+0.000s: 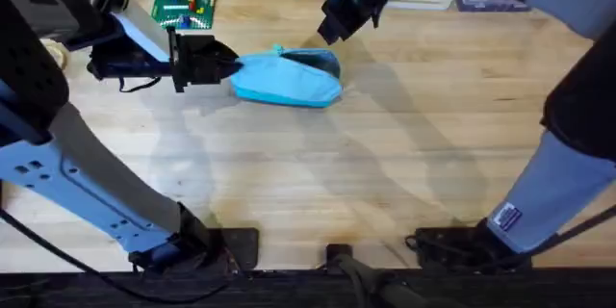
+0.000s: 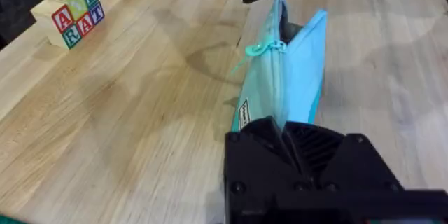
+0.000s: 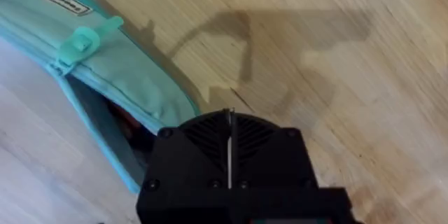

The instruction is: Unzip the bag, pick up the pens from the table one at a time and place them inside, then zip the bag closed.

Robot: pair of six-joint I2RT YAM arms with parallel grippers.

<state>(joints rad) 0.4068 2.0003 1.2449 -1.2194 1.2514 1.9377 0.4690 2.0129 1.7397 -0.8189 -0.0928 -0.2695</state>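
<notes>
Your left fingers (image 1: 229,65) are clamped on one end of the bag (image 1: 289,77); your right fingers (image 3: 229,129) look pressed together at its far, gaping end. No loose pens on the tabletop (image 1: 385,173); I judge zipping remains. Soft blue fabric, dark lining, plank-grained wood.

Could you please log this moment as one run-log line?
left gripper: shut on bag end | right gripper: shut, above open end | zipper pull: mid-bag
</notes>
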